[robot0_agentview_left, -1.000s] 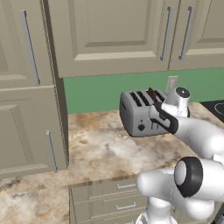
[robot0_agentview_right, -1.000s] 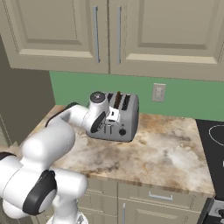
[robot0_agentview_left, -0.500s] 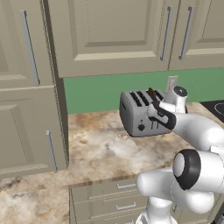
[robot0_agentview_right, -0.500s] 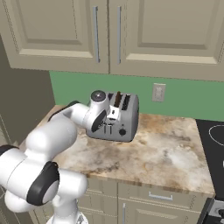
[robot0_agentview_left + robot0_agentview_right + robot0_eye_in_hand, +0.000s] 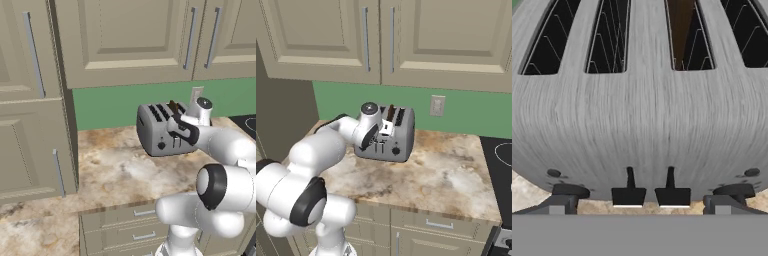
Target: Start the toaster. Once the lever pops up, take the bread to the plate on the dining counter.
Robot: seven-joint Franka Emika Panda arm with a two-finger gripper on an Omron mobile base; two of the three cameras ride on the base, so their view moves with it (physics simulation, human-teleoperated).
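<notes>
Boxy brushed-grey metal four-slot toaster (image 5: 160,129) on the marbled beige stone worktop (image 5: 120,170), against the green wall. Thin dark brown bread slice (image 5: 681,30) standing in the third slot from the left in the hand view, top cut off by the frame edge. Two-finger gripper (image 5: 649,197) spread wide, hovering just in front of the toaster's front face, pinching nothing. Knobs and levers plainly visible in the hand view.
</notes>
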